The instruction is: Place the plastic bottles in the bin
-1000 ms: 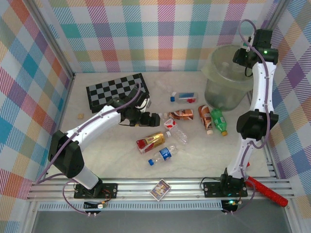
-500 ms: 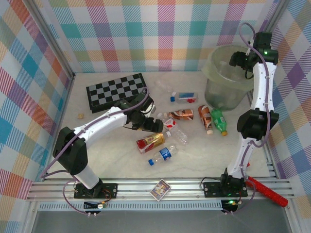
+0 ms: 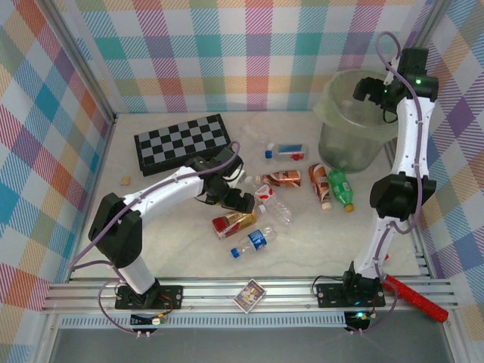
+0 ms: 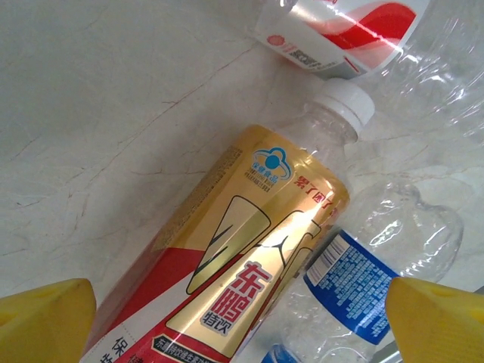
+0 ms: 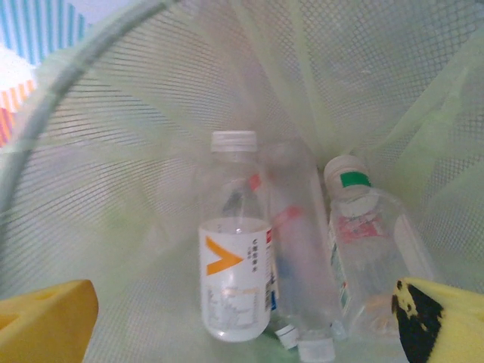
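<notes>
"东鹏特饮" on the gold-labelled bottle (image 4: 249,253)

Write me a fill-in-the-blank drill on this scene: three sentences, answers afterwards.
Over the bin, the right gripper hangs ____. The left gripper is above a gold-labelled bottle whose cap is ____. In the top view, the chequered board lies to the bin's ____.
Missing words: open; white; left.

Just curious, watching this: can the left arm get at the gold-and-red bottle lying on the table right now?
Probably yes. The left gripper hangs open just above the gold-and-red bottle, its fingers on either side, nothing lying on top. The blue-labelled clear bottle beside it may crowd one finger.
</notes>
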Controlling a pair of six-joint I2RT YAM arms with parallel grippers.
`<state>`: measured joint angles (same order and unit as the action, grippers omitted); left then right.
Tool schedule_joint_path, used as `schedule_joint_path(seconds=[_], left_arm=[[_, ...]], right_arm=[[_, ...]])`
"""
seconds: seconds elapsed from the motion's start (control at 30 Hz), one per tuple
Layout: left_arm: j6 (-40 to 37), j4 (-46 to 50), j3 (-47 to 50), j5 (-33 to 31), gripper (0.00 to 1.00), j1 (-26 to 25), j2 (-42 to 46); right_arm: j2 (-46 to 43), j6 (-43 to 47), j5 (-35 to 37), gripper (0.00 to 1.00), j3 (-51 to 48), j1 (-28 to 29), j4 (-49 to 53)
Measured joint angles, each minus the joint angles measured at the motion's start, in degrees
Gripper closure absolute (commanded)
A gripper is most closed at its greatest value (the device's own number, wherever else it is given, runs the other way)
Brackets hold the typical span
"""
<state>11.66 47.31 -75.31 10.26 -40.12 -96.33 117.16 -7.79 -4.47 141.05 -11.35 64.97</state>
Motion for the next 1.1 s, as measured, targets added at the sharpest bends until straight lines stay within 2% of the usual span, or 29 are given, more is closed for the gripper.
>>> schedule_joint_path(seconds=[0.43,0.77,0.97,1.1], left_arm=[[-8.98,0.83,3.26,-1.46,0.0,-1.97,-1.51],[-14.93,0.85,5.16,-3.58,0.0,-3.26,-3.32],[-15.82,0.74,6.08,-5.03,0.0,-3.26,-5.42],[-15.78,0.61,6.91,-5.03,0.07,-3.26,-5.62]], right_arm=[[-16.94,-4.37,-3.56,0.01,-22.25,3.52,0.5],[-30.47,-7.41,-6.54,0.01,-41.79,6.49,-11.47],[-33.62,-11.72,-11.06,0.01,-52.74,7.19,-13.25],[-33.86,-13.4,-12.33,0.01,-58.53,7.32,-13.57]])
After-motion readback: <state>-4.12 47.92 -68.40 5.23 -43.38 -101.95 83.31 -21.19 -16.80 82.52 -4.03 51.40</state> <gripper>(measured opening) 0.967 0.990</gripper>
